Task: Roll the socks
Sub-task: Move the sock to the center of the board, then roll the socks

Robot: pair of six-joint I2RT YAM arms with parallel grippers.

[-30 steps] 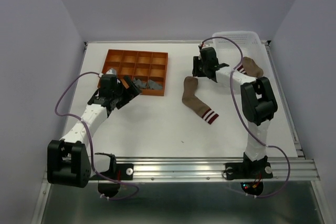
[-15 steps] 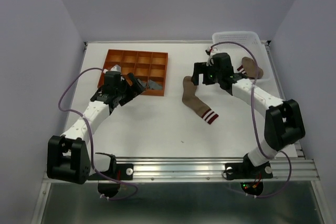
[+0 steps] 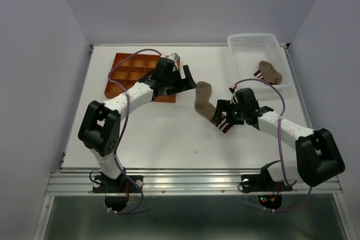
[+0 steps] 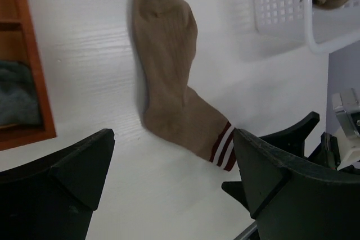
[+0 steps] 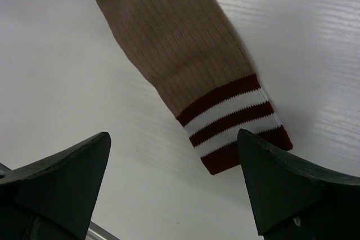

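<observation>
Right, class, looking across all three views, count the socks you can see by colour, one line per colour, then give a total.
Tan-brown socks: 2 (striped sock flat on the table, second sock in the white basket)
Grey socks: 1 visible (grey bundle in the orange tray)
Total: 3 socks in view
</observation>
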